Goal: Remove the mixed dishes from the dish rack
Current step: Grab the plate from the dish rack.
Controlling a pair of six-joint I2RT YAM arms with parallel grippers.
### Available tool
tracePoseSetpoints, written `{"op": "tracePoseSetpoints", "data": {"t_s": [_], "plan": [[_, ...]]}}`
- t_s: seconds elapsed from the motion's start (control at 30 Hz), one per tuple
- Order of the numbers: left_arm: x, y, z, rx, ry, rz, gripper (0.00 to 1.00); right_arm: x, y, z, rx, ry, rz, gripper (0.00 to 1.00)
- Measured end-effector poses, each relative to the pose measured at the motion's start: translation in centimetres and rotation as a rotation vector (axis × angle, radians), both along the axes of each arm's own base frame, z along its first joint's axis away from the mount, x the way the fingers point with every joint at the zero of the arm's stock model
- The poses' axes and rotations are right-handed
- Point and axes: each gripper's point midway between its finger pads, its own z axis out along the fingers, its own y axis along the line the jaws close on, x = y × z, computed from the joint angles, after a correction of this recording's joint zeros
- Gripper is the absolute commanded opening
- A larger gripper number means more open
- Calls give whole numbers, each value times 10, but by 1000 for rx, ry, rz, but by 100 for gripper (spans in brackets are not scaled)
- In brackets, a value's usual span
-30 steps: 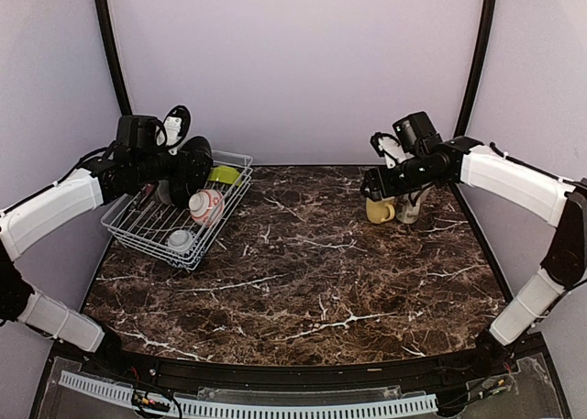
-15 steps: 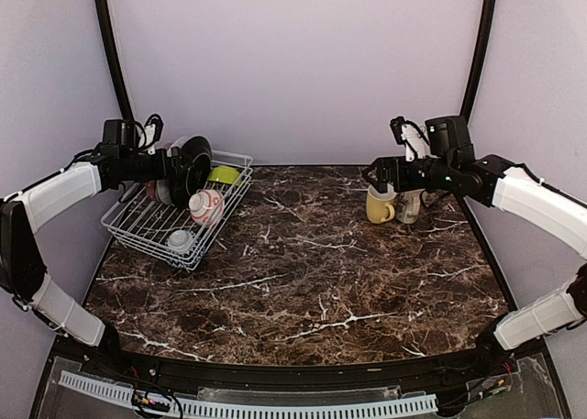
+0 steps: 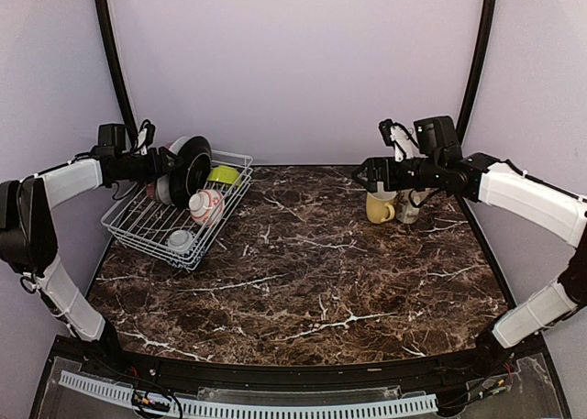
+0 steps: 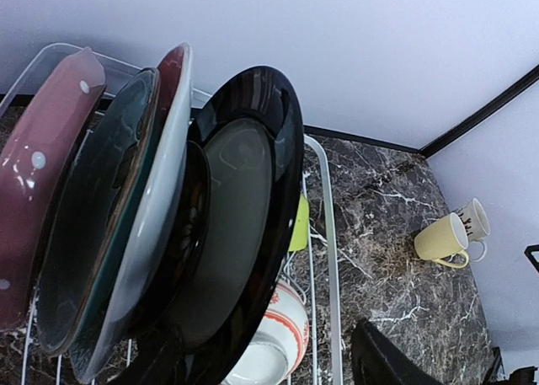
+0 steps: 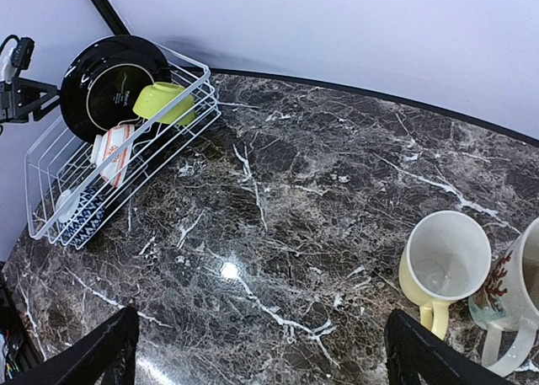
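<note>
Left gripper (image 3: 169, 166): spread wide, nothing held. One finger (image 4: 383, 360) shows, clear of black plate (image 4: 253, 183) rim; other finger in front of plates. Black plate stands upright in dish rack (image 3: 138, 228), directly ahead of fingers, with lime-green bowl (image 4: 299, 225) past its far edge.

Right gripper (image 5: 261, 330): fully spread, empty, above table (image 5: 278, 200). Yellow mug (image 5: 442, 263) and patterned mug (image 5: 515, 292) sit side by side, just ahead of one finger. Rack well beyond other finger.
</note>
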Motion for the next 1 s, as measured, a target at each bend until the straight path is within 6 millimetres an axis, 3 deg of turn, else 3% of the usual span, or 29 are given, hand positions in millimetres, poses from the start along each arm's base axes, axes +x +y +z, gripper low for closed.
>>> {"op": "tracePoseSetpoints", "data": {"t_s": [0.33,0.67,1.0], "plan": [[19,-10,-18,-1,6,-94,33,3,8,12,30,-23,26,99],[25,-13,-25,22,-5,-141,30,4,9,14,38,-33,29,99],[23,-19,-23,50,-56,-215,12,6,15,9,46,-14,47,99]]}}
